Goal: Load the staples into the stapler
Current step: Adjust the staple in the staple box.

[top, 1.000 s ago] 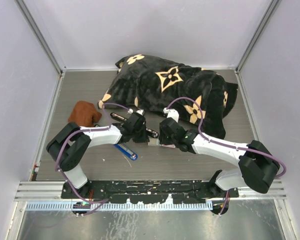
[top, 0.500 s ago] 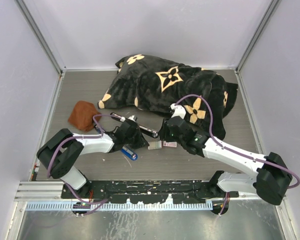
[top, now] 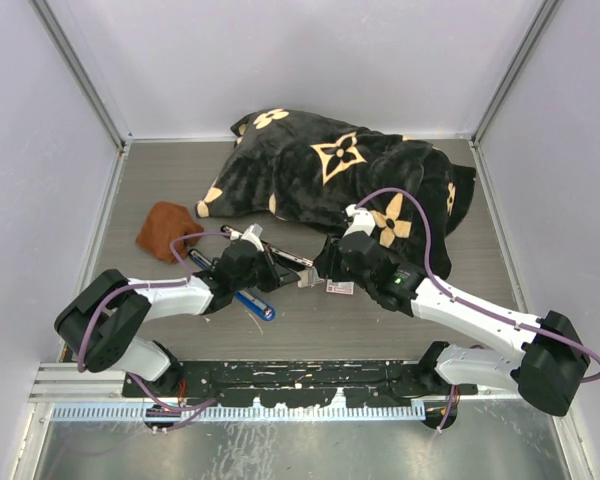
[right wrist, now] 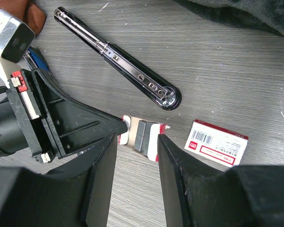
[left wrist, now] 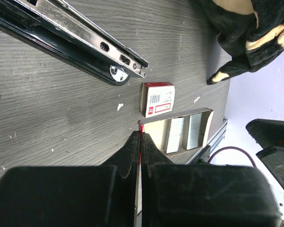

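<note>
Pinching staple tray: left pincer clamped | right pincer apart astride it | sleeve barcode, text illegible

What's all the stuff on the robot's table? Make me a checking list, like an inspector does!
Surface: grey wood-grain table.
Job's things: black stapler lying flat, metal rail showing; white-and-red box near its tip; tray out of the box, staples inside.
Clutter: black flowered blanket at the back; brown cloth; blue tool partly under the left arm.
Grippers: left gripper, jaws shut on the tray's edge; right gripper, jaws open over the tray.
Cables: purple cable looped along each arm; no snag seen.
Surroundings: white walls on three sides; metal rail at the near edge.
</note>
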